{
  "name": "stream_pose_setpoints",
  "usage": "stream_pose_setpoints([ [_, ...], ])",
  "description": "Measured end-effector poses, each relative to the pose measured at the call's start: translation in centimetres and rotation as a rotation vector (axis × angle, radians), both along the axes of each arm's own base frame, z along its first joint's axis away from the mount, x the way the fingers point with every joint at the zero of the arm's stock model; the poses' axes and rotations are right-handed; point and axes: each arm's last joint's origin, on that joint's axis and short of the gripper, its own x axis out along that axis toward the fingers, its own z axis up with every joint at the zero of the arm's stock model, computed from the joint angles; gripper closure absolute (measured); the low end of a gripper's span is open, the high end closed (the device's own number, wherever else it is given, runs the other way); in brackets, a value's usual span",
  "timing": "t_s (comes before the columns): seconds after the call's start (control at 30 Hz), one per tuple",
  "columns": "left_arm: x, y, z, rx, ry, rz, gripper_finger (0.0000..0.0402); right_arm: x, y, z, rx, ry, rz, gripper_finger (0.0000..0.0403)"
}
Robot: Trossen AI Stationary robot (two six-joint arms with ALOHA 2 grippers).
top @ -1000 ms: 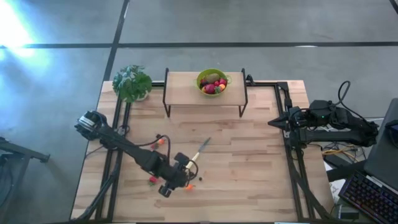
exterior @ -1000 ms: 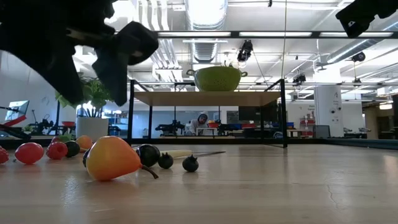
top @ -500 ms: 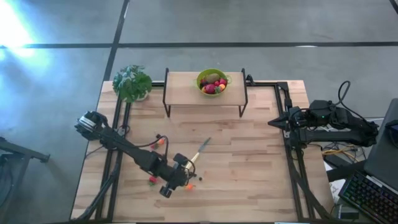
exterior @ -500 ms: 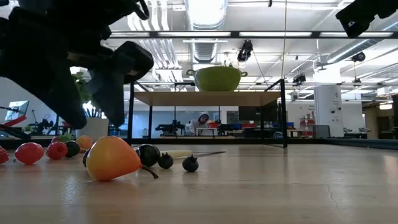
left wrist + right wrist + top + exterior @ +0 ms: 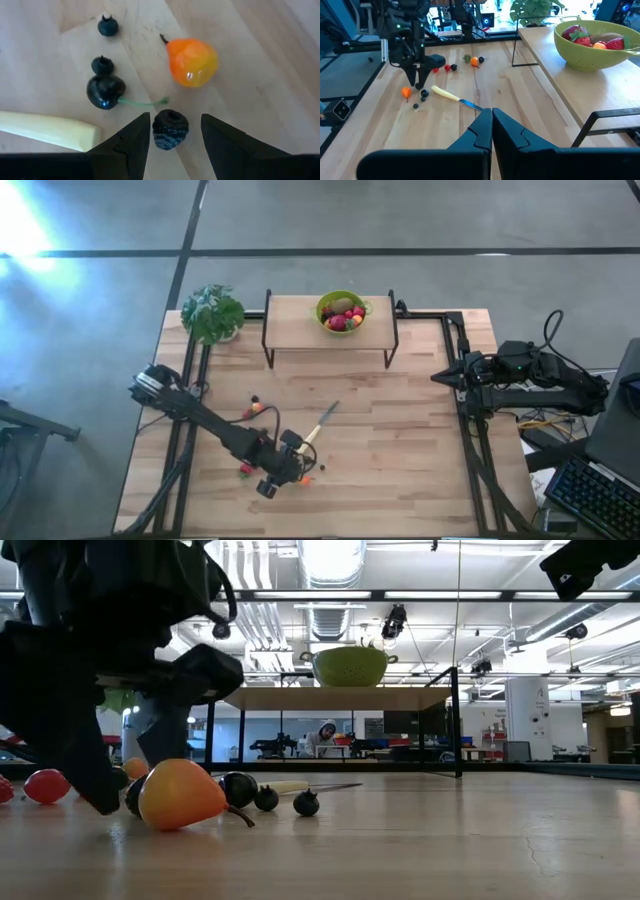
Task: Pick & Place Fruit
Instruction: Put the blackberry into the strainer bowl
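Dark and knobbly, a blackberry [image 5: 170, 129] lies on the table [image 5: 400, 440] directly between the spread fingers of the left gripper [image 5: 172, 135], which stands low over it with nothing yet pinched. An orange fruit [image 5: 192, 62] sits just beyond, with other berries [image 5: 105, 90] and the knife [image 5: 47, 129] beside (likely close enough to nudge). Well apart at the table's right edge waits the right gripper [image 5: 491, 127], fingers pressed together, so the left arm is plainly nearer.

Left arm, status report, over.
Left end effector open, straddling a dark berry on the table. Right end effector shut, parked at right edge. Knife lies alongside.
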Motion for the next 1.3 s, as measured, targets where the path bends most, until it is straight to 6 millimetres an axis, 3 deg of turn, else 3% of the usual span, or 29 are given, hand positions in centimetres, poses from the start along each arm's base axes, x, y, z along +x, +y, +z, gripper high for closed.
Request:
stream_pose_setpoints([
  [0.3,0.1,-0.1,-0.7,0.010,0.018,-0.002,0.0249,0.0,0.0,0.0,0.000,0.000,0.000,0.0394],
  [0.67,-0.1,0.1,0.0,0.049,0.061,0.000,0.0297,0.0,0.0,0.0,0.000,0.000,0.000,0.0394],
  [0.9,-0.1,0.9,2.1,0.313,0.077,0.101,0.0283,0.0,0.0,0.0,0.000,0.000,0.000,0.0394],
  [1.3,2.3,2.2,6.8,0.846,-0.314,0.446,0.0288,0.0,0.0,0.0,0.000,0.000,0.000,0.0394],
])
